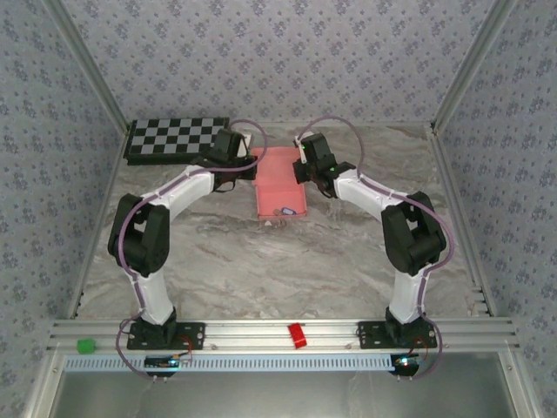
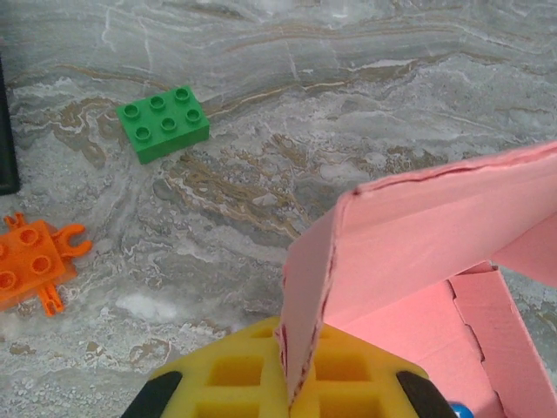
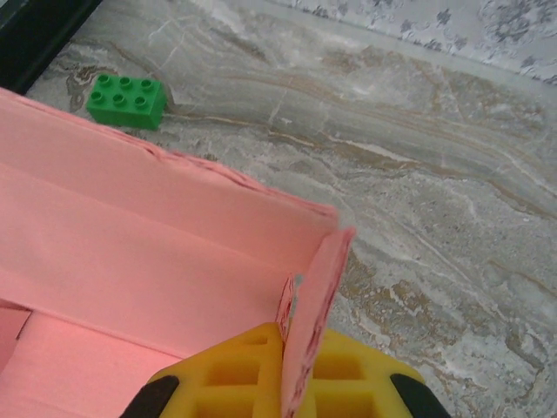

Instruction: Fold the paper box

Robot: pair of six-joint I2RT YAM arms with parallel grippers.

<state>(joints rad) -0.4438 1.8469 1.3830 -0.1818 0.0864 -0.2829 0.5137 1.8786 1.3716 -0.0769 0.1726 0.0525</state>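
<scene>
You have the pink thin-card paper box (image 1: 280,185) lying on the grey marbled worktop (image 1: 261,261). It sits toward the far edge, about midway between the left and right edges, with its long side running far to near. It is partly formed: the walls stand up and the top is open. A small bluish thing (image 1: 285,210) lies inside at its near end; what it is cannot be made out.

Your left gripper (image 1: 251,159) sits at the box's far left corner and your right gripper (image 1: 302,167) at its far right side. In the left wrist view, the left gripper (image 2: 287,379) is closed tight, its yellow pads (image 2: 231,374) pinching an upright edge of pink card between them. The right wrist view shows the same: the right gripper (image 3: 291,379) is clamped shut, with a raised corner flap of the box gripped between its yellow pads (image 3: 235,370).

A green studded plastic brick (image 3: 126,100) rests on the worktop beyond the box's far wall, apart from it. A flat orange studded piece (image 2: 30,266) lies nearer the left edge. A black-and-white checkerboard (image 1: 174,138) occupies the far left corner. On the metal rail (image 1: 348,331) along the near edge, a small red block (image 1: 298,334) sits between the arm bases and a small green cube (image 1: 84,346) sits at the left end.
</scene>
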